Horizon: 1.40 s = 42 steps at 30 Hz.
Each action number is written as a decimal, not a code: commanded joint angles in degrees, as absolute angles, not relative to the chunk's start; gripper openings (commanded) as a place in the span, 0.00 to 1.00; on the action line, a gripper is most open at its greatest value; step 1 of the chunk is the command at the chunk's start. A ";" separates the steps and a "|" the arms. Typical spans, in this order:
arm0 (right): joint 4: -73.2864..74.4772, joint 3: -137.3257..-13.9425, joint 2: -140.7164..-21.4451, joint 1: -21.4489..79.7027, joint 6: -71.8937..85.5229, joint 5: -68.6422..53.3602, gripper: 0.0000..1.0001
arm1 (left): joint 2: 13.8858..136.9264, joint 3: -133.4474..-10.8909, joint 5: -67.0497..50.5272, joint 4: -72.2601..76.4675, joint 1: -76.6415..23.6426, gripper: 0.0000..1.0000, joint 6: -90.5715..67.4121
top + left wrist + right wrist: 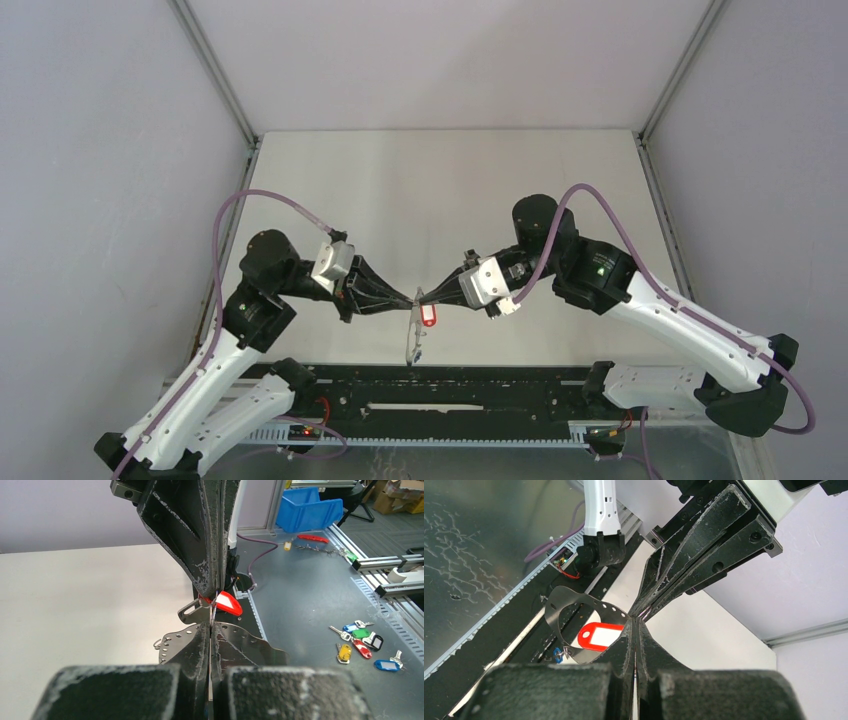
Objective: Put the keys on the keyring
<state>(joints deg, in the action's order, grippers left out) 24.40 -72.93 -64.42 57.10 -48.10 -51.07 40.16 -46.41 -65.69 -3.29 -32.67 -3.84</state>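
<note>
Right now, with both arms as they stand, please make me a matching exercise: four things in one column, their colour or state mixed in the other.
1 lifted key
2 keyring
3 bin
4 left gripper

a grey metal, with holes
b blue
c shut, tip to tip with the right gripper
d red

Pairs: 1-d; 2-a; 3-b; 4-c.

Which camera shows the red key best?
The right wrist view: the red key faces it, flat, its white label showing. The left wrist view sees it at a slant; the top view, a tiny red spot.
</note>
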 commanded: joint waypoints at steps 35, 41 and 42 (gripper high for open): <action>23.94 -78.75 -69.08 58.01 -48.16 -53.81 0.00 | 39.23 -49.39 -67.81 -2.77 -32.88 0.00 -0.09; 25.47 -80.22 -70.58 57.66 -48.05 -55.53 0.00 | 39.00 -49.48 -68.44 -2.83 -33.20 0.00 1.59; 25.75 -80.51 -70.88 57.58 -48.00 -55.84 0.00 | 38.92 -49.53 -68.46 -2.79 -33.27 0.00 1.70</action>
<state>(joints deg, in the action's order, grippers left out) 25.54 -77.80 -69.41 57.76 -48.53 -54.30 39.62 -46.41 -67.75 -5.30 -32.69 0.05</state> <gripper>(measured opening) 0.006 0.008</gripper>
